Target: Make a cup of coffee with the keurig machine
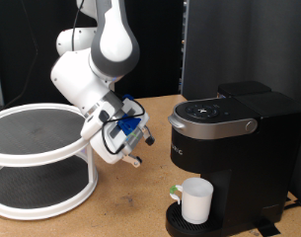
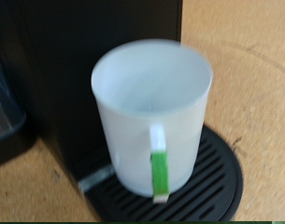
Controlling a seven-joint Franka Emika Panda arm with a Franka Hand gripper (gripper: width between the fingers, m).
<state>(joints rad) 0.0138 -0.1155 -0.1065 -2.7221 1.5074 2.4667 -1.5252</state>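
The white cup stands upright on the round drip tray of the black keurig machine, under its brew head. The machine's lid with the silver-grey handle is down. My gripper hangs in the air to the exterior view's left of the machine, apart from the cup and tilted towards it. In the wrist view the cup is empty, its handle bears a green strip, and it sits on the ribbed tray against the machine's front. No fingers show in the wrist view.
A white two-tier round rack with dark mesh shelves stands at the exterior view's left on the wooden table. The white arm rises behind the rack. A dark backdrop fills the back.
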